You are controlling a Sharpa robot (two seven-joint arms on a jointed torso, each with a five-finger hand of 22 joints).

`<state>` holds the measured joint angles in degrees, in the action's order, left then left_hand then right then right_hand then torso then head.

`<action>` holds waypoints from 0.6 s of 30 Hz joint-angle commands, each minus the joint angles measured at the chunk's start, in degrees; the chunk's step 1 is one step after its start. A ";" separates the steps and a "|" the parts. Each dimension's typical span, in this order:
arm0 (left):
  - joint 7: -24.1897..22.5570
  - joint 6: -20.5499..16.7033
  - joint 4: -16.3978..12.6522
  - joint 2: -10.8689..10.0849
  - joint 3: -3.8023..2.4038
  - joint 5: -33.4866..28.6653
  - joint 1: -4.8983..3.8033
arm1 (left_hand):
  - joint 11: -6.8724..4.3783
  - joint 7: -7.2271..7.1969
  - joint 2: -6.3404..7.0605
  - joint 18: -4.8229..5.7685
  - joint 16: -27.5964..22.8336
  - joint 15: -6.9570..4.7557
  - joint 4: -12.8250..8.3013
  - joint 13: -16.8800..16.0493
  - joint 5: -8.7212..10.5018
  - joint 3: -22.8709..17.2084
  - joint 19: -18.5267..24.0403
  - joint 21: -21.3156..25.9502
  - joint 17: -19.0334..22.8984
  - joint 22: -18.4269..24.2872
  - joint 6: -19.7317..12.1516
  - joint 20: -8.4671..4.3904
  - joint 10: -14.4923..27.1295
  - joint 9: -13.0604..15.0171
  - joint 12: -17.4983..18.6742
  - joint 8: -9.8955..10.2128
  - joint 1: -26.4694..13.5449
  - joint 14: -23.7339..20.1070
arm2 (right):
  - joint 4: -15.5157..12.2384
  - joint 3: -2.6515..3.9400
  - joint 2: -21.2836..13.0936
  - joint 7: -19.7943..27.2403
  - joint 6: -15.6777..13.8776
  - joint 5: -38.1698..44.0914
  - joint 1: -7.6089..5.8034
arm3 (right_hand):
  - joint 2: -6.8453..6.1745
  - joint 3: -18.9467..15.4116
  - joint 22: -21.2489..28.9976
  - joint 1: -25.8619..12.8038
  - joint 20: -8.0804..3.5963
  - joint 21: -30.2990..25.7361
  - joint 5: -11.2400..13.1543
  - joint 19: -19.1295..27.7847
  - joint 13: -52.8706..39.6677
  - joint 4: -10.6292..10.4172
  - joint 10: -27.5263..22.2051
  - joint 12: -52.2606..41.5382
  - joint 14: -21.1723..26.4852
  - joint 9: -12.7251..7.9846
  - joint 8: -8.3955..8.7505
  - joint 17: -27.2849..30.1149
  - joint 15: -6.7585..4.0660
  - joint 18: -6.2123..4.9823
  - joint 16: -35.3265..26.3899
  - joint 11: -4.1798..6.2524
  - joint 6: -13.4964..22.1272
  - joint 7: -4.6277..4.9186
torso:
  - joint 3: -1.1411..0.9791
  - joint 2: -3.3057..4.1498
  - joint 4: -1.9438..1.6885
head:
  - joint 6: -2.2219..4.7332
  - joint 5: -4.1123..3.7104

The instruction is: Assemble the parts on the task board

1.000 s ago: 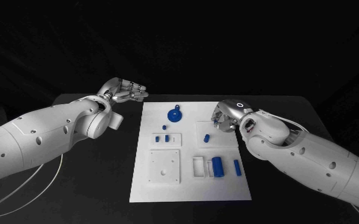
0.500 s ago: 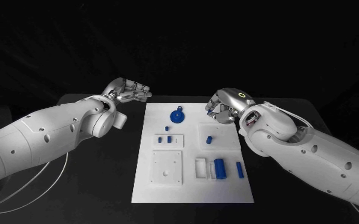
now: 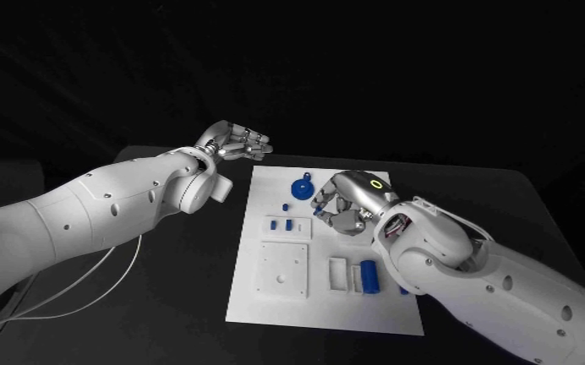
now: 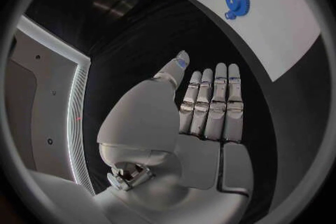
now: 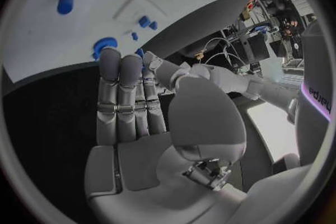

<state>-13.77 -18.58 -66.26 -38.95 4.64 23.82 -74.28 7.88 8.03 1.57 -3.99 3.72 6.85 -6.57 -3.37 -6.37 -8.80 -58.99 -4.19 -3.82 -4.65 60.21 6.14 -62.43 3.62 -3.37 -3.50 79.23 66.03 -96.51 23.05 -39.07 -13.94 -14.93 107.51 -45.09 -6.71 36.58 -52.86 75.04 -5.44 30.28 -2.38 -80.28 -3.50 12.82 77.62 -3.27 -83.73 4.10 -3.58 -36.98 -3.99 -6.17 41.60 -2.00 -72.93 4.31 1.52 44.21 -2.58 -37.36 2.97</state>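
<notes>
Two robot arms reach over a white task board on a black worktop, the right one holding a small blue peg.

The task board (image 3: 319, 302) lies in the lower middle of the frame, and assembly looks barely begun: the other blue parts sit loose or in shallow seats. I count one round blue gear (image 3: 298, 189) at the board's upper left, one tiny peg (image 3: 286, 207) below it, two small pegs (image 3: 287, 225) side by side on a raised tile, and one thick cylinder (image 3: 369, 275) lower right; anything under the right arm is hidden. The left robot hand (image 3: 242, 144) hovers off the board's upper left corner, fingers straight and close together, empty. The right robot hand (image 3: 342, 209) hangs over the board's middle, fingers curled and holding a small blue peg.
</notes>
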 commanded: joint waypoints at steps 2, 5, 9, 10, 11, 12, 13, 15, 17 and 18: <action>-0.97 -0.82 0.23 0.83 -0.04 0.19 -0.04 | 0.10 -0.06 -0.54 0.88 -0.19 -0.02 -0.08 0.05 0.00 -0.44 -0.33 -0.33 0.00 0.09 0.29 -0.12 0.42 -0.06 0.01 -0.06 0.10 0.44 | 0.09 -2.24 1.45 1.33 -0.81 2.05 0.70 | 0.31 -0.08 -0.07 0.03 -0.13 -0.19 -0.38 -0.38 -0.12 0.26 1.34 -0.21 -0.02 0.01 -0.08 0.05 -0.20 -1.26 0.12 0.87 -0.33 0.06 | 0.11 -0.05 -0.07 | -0.25 1.79; -1.15 -0.92 0.37 1.20 -0.04 0.67 -0.03 | 0.10 -0.07 -0.60 0.88 -0.19 -0.01 -0.13 0.05 -0.05 -0.52 -0.31 -0.34 0.00 0.10 0.26 -0.11 0.43 -0.06 0.01 -0.05 0.11 0.39 | 0.34 -3.40 2.36 1.41 -0.59 2.81 1.02 | 0.31 0.10 -1.14 0.00 -0.10 -1.13 -0.38 -0.70 -0.12 0.37 1.30 -0.20 -0.01 0.01 -0.09 0.16 -0.17 -1.20 0.11 0.84 -0.32 0.06 | 0.07 0.02 0.04 | -0.40 2.61; -1.42 -1.00 0.54 1.72 -0.04 0.77 -0.02 | 0.11 -0.05 -0.59 0.88 -0.19 0.01 -0.14 0.05 -0.06 -0.54 -0.29 -0.33 0.00 0.10 0.25 -0.09 0.45 -0.06 0.01 -0.06 0.06 0.34 | 1.05 -4.90 3.40 1.42 0.02 3.58 1.29 | 0.30 0.14 -1.48 -0.06 -0.13 -1.54 -0.38 -0.88 -0.13 0.42 1.33 -0.21 -0.02 0.02 -0.10 0.21 -0.19 -1.12 0.12 0.86 -0.32 0.05 | 0.07 0.03 -0.11 | -0.75 3.08; -1.45 -1.00 0.56 1.82 -0.04 0.74 -0.02 | 0.12 -0.05 -0.57 0.89 -0.20 0.02 -0.14 0.05 -0.07 -0.55 -0.27 -0.33 0.00 0.11 0.25 -0.08 0.46 -0.06 0.01 -0.06 0.02 0.30 | 1.29 -5.32 3.58 1.43 0.17 3.71 1.34 | 0.30 0.14 -1.48 -0.06 -0.13 -1.54 -0.38 -0.88 -0.13 0.42 1.33 -0.21 -0.02 0.02 -0.10 0.21 -0.19 -1.12 0.12 0.86 -0.32 0.05 | 0.07 0.05 -0.08 | -0.84 3.30; -1.47 -1.00 0.58 1.90 -0.04 0.72 -0.02 | 0.12 -0.05 -0.57 0.89 -0.20 0.02 -0.14 0.05 -0.07 -0.55 -0.27 -0.33 0.00 0.11 0.25 -0.08 0.46 -0.06 0.01 -0.06 0.02 0.30 | 1.50 -5.65 3.71 1.44 0.28 3.81 1.38 | 0.30 0.14 -1.48 -0.06 -0.13 -1.54 -0.38 -0.88 -0.13 0.42 1.33 -0.21 -0.02 0.02 -0.10 0.21 -0.19 -1.12 0.12 0.86 -0.32 0.05 | 0.07 0.07 -0.06 | -0.92 3.51; -1.49 -0.99 0.58 1.97 -0.04 0.70 -0.02 | 0.12 -0.05 -0.57 0.89 -0.20 0.02 -0.14 0.05 -0.07 -0.55 -0.27 -0.33 0.00 0.11 0.25 -0.08 0.46 -0.06 0.01 -0.06 0.02 0.30 | 1.71 -5.97 3.84 1.45 0.38 3.91 1.43 | 0.30 0.14 -1.48 -0.06 -0.13 -1.54 -0.38 -0.88 -0.13 0.42 1.33 -0.21 -0.02 0.02 -0.10 0.21 -0.19 -1.12 0.12 0.86 -0.32 0.05 | 0.07 0.08 -0.04 | -0.97 3.60; -1.51 -0.98 0.59 2.06 -0.04 0.68 -0.02 | 0.12 -0.05 -0.57 0.89 -0.20 0.02 -0.14 0.05 -0.07 -0.55 -0.27 -0.33 0.00 0.11 0.25 -0.08 0.46 -0.06 0.01 -0.06 0.02 0.30 | 2.03 -6.38 4.02 1.46 0.50 4.02 1.51 | 0.30 0.14 -1.48 -0.06 -0.13 -1.54 -0.38 -0.88 -0.13 0.42 1.33 -0.21 -0.02 0.02 -0.10 0.21 -0.19 -1.12 0.12 0.86 -0.32 0.05 | 0.04 0.10 -0.02 | -1.10 3.73; -1.52 -0.95 0.60 2.17 -0.04 0.66 -0.01 | 0.12 -0.05 -0.57 0.89 -0.20 0.02 -0.14 0.05 -0.07 -0.55 -0.27 -0.33 0.00 0.11 0.25 -0.08 0.46 -0.06 0.01 -0.06 0.02 0.30 | 2.46 -6.83 4.26 1.46 0.58 4.15 1.70 | 0.37 0.19 -2.03 -0.12 -0.15 -2.09 -0.38 -1.05 -0.12 0.53 1.31 -0.21 -0.01 0.01 -0.08 0.28 -0.20 -1.13 0.13 0.84 -0.30 0.07 | 0.02 0.10 -0.01 | -1.28 3.90; -1.53 -0.96 0.60 2.27 -0.04 0.75 -0.01 | 0.12 -0.05 -0.57 0.89 -0.20 0.02 -0.14 0.05 -0.07 -0.55 -0.27 -0.33 0.00 0.11 0.25 -0.08 0.46 -0.06 0.01 -0.06 0.02 0.30 | 2.85 -7.14 4.47 1.39 0.62 4.34 1.89 | 0.36 0.26 -2.22 -0.18 -0.13 -2.27 -0.38 -1.10 -0.13 0.55 1.29 -0.22 -0.02 0.01 -0.09 0.31 -0.19 -1.15 0.12 0.84 -0.29 0.07 | 0.01 0.11 -0.02 | -1.37 3.96; -1.54 -0.95 0.59 2.31 -0.04 0.93 -0.01 | 0.12 -0.05 -0.57 0.89 -0.20 0.02 -0.14 0.05 -0.07 -0.55 -0.27 -0.33 0.00 0.11 0.25 -0.08 0.46 -0.06 0.01 -0.06 0.02 0.30 | 3.02 -7.25 4.56 1.34 0.65 4.43 1.96 | 0.36 0.33 -2.30 -0.19 -0.14 -2.35 -0.38 -1.15 -0.12 0.57 1.27 -0.21 -0.01 0.00 -0.08 0.33 -0.19 -1.16 0.11 0.83 -0.24 0.08 | -0.01 0.11 -0.04 | -1.63 4.00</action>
<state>-14.29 -19.09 -65.63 -36.82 4.65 24.24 -74.26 7.91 8.06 1.57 -3.99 3.72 6.85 -6.77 -3.37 -6.37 -9.00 -58.99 -4.19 -3.82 -4.60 60.18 6.14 -62.40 3.62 -3.37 -3.50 79.23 66.03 -93.67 15.82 -34.65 -13.10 -15.00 110.34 -43.21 -6.72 36.77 -55.09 75.04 -5.52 28.15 -2.66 -80.98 -3.50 13.15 77.74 -3.29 -83.73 4.08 -3.58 -36.71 -3.98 -6.17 41.59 -2.11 -72.92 4.31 1.57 44.29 -2.61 -38.63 6.78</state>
